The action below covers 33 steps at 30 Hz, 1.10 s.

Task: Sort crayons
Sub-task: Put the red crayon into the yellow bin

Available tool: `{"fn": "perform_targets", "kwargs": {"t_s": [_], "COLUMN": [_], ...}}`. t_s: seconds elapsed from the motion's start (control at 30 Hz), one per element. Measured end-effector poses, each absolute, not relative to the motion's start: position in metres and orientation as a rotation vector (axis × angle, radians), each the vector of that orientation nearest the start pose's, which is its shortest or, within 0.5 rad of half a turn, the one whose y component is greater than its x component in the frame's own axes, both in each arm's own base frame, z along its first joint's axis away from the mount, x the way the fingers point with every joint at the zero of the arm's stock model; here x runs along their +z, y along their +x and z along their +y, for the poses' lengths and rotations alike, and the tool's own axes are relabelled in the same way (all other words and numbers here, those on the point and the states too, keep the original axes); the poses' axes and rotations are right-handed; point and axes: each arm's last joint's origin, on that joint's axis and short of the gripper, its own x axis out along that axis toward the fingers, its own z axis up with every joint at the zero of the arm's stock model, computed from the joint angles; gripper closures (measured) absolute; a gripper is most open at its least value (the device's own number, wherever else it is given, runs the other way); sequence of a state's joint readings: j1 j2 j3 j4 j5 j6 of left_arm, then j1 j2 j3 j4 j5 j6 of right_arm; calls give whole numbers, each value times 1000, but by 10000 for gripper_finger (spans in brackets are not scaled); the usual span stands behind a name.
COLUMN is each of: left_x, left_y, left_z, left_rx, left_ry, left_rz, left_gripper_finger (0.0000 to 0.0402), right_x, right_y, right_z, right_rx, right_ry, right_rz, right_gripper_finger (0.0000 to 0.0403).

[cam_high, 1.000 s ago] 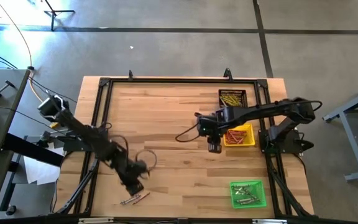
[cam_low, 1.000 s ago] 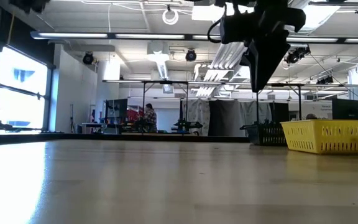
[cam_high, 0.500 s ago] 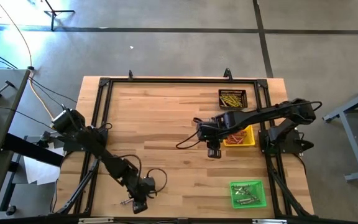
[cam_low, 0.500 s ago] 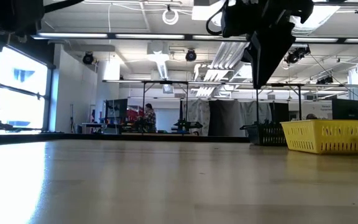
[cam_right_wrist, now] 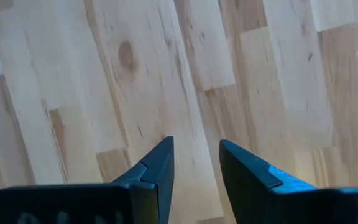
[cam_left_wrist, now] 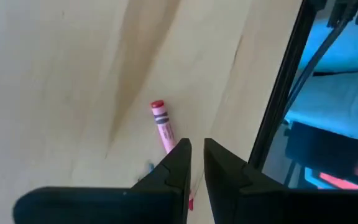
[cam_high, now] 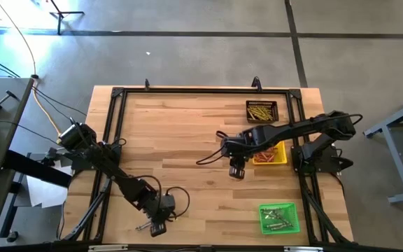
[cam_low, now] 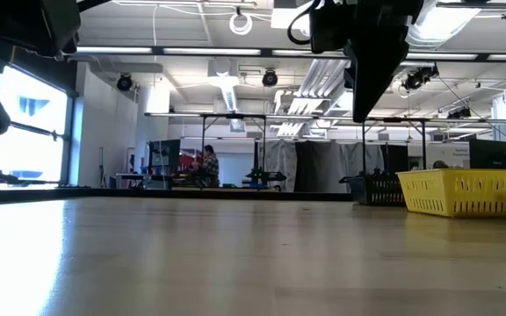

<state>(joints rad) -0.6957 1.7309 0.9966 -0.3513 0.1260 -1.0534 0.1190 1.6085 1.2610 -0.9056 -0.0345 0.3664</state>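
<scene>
Left pincer (cam_left_wrist: pixel 197 163) nearly closed beside pink crayon (cam_left_wrist: pixel 163 126); right pincer (cam_right_wrist: pixel 196 163) open, empty

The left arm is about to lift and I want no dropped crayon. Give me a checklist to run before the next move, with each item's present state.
1. Left gripper down over the pink crayon, near the table's edge: ok.
2. Firm hold on that crayon: cannot tell.
3. Right gripper empty, fingers apart above the table: ok.
4. Yellow tray free for a drop: not ok, the right arm stretches over it.
5. Second crayon clear of the left gripper: cannot tell.
</scene>
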Motion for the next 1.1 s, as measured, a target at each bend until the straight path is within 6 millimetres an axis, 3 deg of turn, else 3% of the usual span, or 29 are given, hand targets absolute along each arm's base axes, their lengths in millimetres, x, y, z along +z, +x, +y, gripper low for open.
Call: {"fn": "perform_targets", "kwargs": {"t_s": [0.2,0.47,0.77,1.1], "left_x": [157,135,131,128], "left_y": [248,248,249,244], "left_z": [-217,-222,-222,-211], "left_rx": [-141,-128,-94,82], "left_ry": [-540,-492,-463,-331], "left_rz": [1312,1376,1352,1323], "left_gripper_finger": [371,371,371,371], "right_x": [249,249,249,249], "right_y": [308,308,308,308], "right_z": [43,50,50,50], "right_rx": [-101,-100,-104,-103], "right_ry": [281,294,304,304], "right_rz": [1260,1258,1251,1249], "right_gripper_finger": [289,289,289,289]}}
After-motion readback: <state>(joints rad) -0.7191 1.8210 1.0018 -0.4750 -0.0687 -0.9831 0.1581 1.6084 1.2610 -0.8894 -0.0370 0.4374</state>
